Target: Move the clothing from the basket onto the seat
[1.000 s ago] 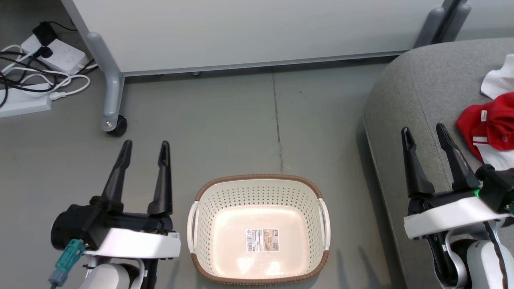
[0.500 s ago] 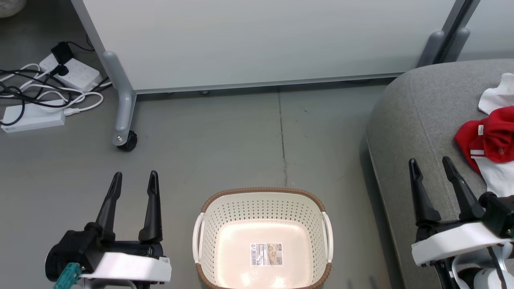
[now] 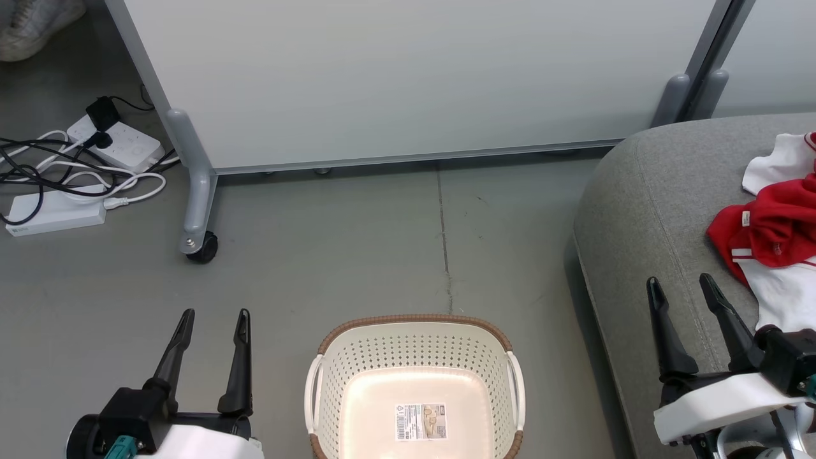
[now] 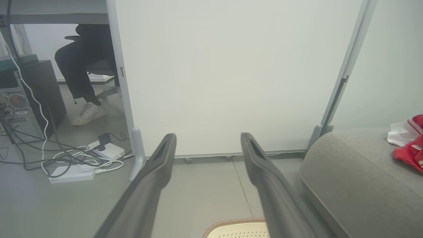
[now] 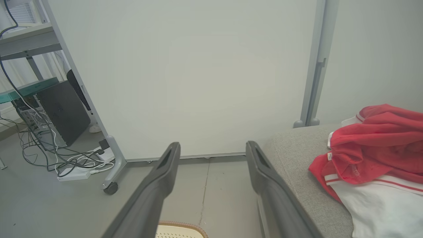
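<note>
The cream basket (image 3: 414,347) with a brown rim stands on the floor at the bottom centre; inside it I see a bare bottom with a barcode sticker. Red and white clothing (image 3: 768,236) lies in a heap on the grey seat (image 3: 644,210) at the right, also seen in the right wrist view as clothing (image 5: 373,155) on the seat (image 5: 294,155). My left gripper (image 3: 213,315) hangs open over the floor left of the basket. Above the seat's front edge my right gripper (image 3: 679,284) stands open, nothing between its fingers, left of the clothing.
A pale partition panel (image 3: 408,76) on castor legs (image 3: 194,210) stands behind the basket. Power strips and tangled cables (image 3: 70,178) lie on the floor at far left. In the left wrist view a seated person's legs (image 4: 79,72) and a computer tower (image 4: 19,99) show beyond the panel.
The head camera has tilted up, so the basket and both grippers sit lower in the picture. Both grippers stay open and empty; the clothing lies as before.
</note>
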`<state>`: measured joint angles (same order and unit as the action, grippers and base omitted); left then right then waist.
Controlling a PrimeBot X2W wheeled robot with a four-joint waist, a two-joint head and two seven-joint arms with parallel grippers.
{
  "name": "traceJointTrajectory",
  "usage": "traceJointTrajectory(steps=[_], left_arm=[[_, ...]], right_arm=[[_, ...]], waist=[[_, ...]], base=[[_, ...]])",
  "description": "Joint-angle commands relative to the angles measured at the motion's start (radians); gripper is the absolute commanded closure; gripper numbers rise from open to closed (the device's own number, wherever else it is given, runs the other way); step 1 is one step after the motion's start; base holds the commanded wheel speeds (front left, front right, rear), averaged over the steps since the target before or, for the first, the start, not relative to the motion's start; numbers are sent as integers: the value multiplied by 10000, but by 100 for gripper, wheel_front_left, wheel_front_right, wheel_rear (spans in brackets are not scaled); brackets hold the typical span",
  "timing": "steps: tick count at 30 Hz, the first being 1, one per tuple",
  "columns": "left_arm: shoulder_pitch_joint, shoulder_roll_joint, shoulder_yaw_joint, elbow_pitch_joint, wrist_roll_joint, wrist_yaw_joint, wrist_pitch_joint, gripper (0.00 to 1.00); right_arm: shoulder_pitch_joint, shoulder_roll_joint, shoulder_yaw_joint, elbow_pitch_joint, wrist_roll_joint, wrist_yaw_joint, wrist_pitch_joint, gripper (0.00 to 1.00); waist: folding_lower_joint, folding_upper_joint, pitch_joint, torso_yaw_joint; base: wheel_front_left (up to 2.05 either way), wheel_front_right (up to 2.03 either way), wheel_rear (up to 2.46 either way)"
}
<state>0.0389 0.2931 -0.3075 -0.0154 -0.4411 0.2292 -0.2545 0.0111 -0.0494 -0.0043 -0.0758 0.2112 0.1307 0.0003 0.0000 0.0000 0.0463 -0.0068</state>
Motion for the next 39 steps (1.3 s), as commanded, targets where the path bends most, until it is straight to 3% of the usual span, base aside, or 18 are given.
traceJointTrajectory(steps=[1, 27, 28, 39], left_arm=[[69, 45, 31, 52, -38, -1, 26, 0], [53, 171, -14, 344, -257, 74, 128, 0], [3, 103, -22, 322, -249, 37, 142, 100], [-597, -271, 433, 1142, -1747, -431, 563, 100]], right_arm=[[71, -33, -3, -28, -42, 2, 58, 0], [94, -35, 215, 25, 118, 2, 74, 0], [37, 2, 211, -8, 96, 0, 95, 100], [-492, 5, -42, 879, 1860, 0, 247, 100]], waist=[[0, 0, -4, -2], [0, 0, 3, -118], [0, 0, 2, -118], [0, 0, -18, -106]], base=[[0, 0, 0], [0, 0, 0], [0, 0, 0], [0, 0, 0]])
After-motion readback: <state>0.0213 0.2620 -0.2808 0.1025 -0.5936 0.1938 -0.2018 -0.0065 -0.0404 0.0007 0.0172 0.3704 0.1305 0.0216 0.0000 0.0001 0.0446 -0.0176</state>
